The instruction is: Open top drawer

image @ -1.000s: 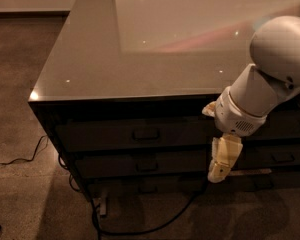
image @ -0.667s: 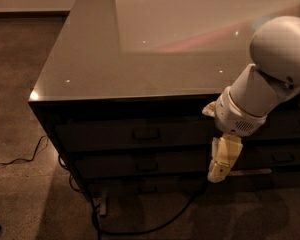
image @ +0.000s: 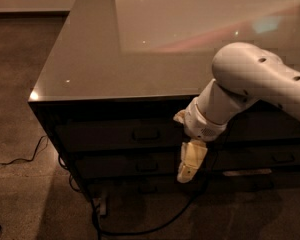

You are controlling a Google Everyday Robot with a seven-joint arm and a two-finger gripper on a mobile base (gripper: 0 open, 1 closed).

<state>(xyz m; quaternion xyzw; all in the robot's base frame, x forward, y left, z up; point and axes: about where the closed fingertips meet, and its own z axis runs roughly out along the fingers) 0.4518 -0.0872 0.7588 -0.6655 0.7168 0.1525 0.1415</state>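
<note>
The top drawer [image: 105, 134] is the uppermost dark front under the glossy cabinet top [image: 115, 59]. It is shut, and its slim loop handle [image: 146, 134] sits at its centre. My gripper [image: 190, 165] hangs on the white arm [image: 250, 84], pointing down in front of the drawer fronts. It is to the right of the handle and a little below it, level with the second drawer, and holds nothing that I can see. The arm hides the right part of the drawer front.
Below are shallower dark drawers with handles [image: 146, 166]. Another drawer column with a handle [image: 282, 159] stands to the right. A black cable [image: 140, 229] loops on the floor in front of the cabinet, and another cable [image: 20, 159] lies at the left.
The arm and gripper have moved left along the drawer fronts, closer to the top drawer's handle. The drawer has stayed shut.
</note>
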